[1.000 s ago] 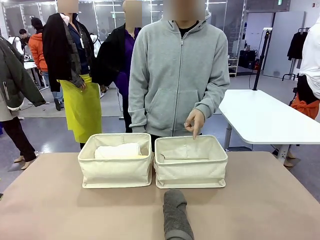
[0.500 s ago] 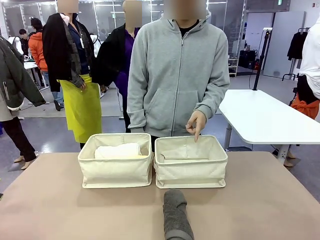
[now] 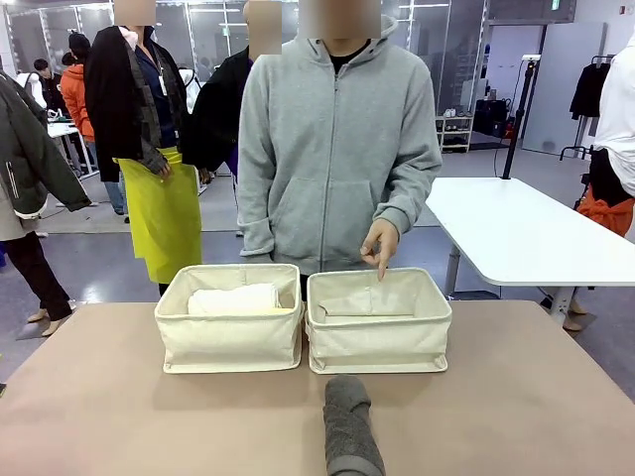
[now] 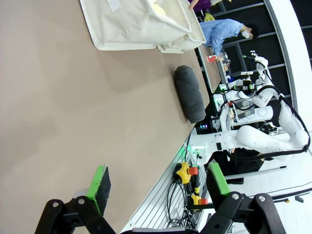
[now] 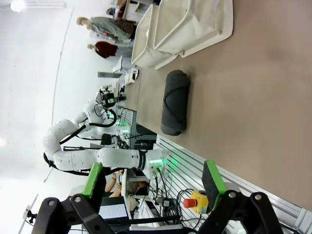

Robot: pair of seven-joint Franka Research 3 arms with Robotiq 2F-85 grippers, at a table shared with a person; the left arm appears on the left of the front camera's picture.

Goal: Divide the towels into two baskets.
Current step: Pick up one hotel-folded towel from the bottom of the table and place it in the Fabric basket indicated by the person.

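1. Grabbing the dark grey towel (image 3: 350, 436) at one end is the main risk as I judge it: the roll lies lengthwise on the table (image 3: 119, 397), pointing at the right basket (image 3: 377, 337), and a pinch near one tip could let the terry cloth unroll or sag during the lift
2. Dropping it into the wrong bin would spoil the split; the left basket (image 3: 230, 332) already shows a white towel (image 3: 234, 297) with a pale yellow towel (image 3: 260, 310) just visible beside it, and the person's hand (image 3: 380, 241) points a finger down at the right basket, whose inside looks empty
3. Catching a soft canvas rim on the way over could shove either basket, since the two stand touching side by side just beyond the grey roll
4. Left gripper (image 4: 157, 184) hovers above bare table with its green pads (image 4: 100, 181) wide apart, empty, the grey towel well ahead of it
5. Right gripper (image 5: 153, 181) likewise hangs over the near table edge, jaws spread, holding nothing, with the towel lying beyond its fingertips
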